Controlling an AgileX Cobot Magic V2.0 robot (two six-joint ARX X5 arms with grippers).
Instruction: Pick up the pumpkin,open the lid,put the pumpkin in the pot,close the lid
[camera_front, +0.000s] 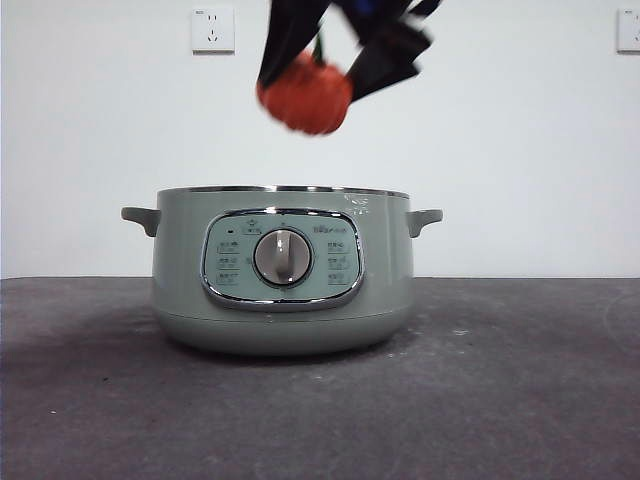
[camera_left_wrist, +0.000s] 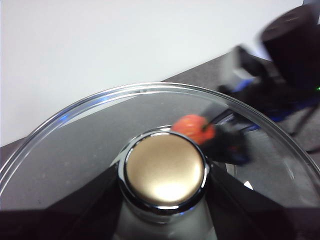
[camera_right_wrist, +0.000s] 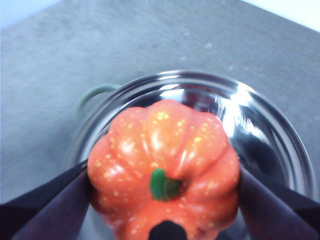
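The sage-green pot (camera_front: 282, 272) stands open on the table, its shiny steel inside (camera_right_wrist: 260, 130) showing in the right wrist view. My right gripper (camera_front: 320, 75) hangs above the pot, shut on the orange-red pumpkin (camera_front: 305, 95), which fills the right wrist view (camera_right_wrist: 165, 170) over the pot's opening. My left gripper (camera_left_wrist: 165, 200) is shut on the knob (camera_left_wrist: 165, 170) of the glass lid (camera_left_wrist: 75, 150), held away from the pot and out of the front view. Through the glass, the pumpkin (camera_left_wrist: 192, 127) and the right arm (camera_left_wrist: 280, 75) are visible.
The pot's two side handles (camera_front: 140, 217) (camera_front: 425, 217) stick out left and right. A dark grey table (camera_front: 520, 380) stretches around the pot. White wall with outlets (camera_front: 212, 28) lies behind.
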